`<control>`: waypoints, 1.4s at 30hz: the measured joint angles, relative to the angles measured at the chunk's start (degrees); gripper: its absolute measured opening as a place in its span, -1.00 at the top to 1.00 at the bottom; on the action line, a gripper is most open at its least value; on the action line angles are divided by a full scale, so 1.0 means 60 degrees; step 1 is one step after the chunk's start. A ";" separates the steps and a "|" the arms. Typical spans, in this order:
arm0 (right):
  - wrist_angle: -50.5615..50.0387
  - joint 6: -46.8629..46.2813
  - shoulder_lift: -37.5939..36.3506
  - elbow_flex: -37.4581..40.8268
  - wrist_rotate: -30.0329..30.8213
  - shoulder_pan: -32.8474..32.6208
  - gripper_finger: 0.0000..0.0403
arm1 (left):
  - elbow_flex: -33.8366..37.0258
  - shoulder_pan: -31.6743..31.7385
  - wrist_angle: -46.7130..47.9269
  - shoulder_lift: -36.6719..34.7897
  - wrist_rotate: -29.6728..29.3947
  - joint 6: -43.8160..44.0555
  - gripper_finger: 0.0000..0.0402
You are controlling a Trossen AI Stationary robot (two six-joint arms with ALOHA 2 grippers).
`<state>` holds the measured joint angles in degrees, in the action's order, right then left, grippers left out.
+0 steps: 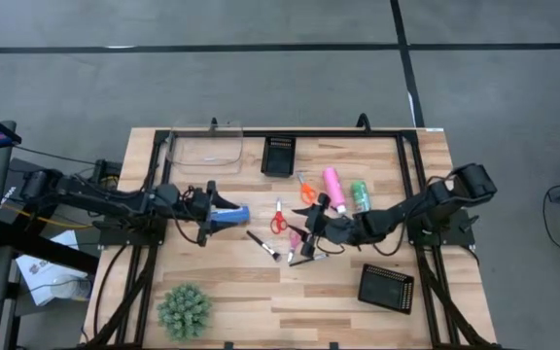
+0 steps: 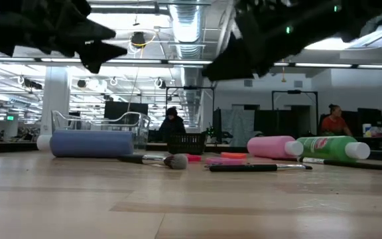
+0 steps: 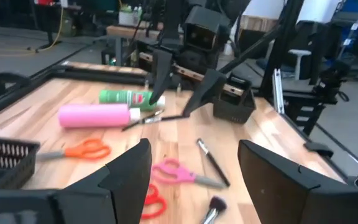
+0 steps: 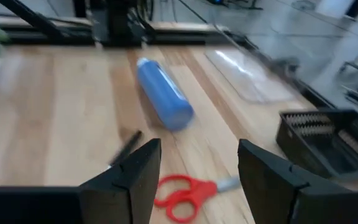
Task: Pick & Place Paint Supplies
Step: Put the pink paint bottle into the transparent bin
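A blue bottle (image 1: 231,215) lies on its side left of centre. My left gripper (image 1: 208,208) hovers open well above it, clear of it in the low view (image 2: 98,48). Pink (image 1: 333,188) and green (image 1: 360,195) bottles lie side by side right of centre, next to orange scissors (image 1: 305,190). Red scissors (image 1: 278,219), pink scissors (image 3: 176,173) and thin dark brushes (image 1: 262,244) lie flat in the middle. My right gripper (image 1: 307,236) hangs open above them, with the red scissors (image 4: 185,186) showing beyond its fingers.
A clear container (image 1: 207,146) and a black mesh tray (image 1: 278,156) stand at the far edge. A second black tray (image 1: 386,288) sits near right and a spiky green plant (image 1: 184,311) near left. People sit in the room beyond the table.
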<state>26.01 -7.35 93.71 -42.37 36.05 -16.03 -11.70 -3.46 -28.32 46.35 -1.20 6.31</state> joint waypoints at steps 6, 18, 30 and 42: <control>0.0406 -0.0191 0.0067 0.0268 0.0005 0.0063 0.01 | 0.0365 -0.0001 -0.0103 0.0039 -0.0158 -0.0007 -0.24; 0.0731 0.0525 -0.0010 0.0277 0.0023 0.0813 0.03 | 0.0415 -0.0001 -0.0072 0.0039 -0.0918 -0.0477 -0.30; 0.1237 -0.0532 -0.0010 0.0273 -0.0290 0.1249 -0.11 | 0.0415 -0.0001 -0.0149 0.0039 -0.1003 -0.0436 -0.35; 0.0066 -0.0459 -0.0010 0.0276 -0.0221 0.1227 -0.37 | 0.0415 -0.0001 -0.0287 0.0295 -0.1055 -0.0438 -0.48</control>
<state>26.40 -10.11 93.65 -40.71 34.72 -8.67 -9.21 -3.46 -30.05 48.12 -7.53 3.69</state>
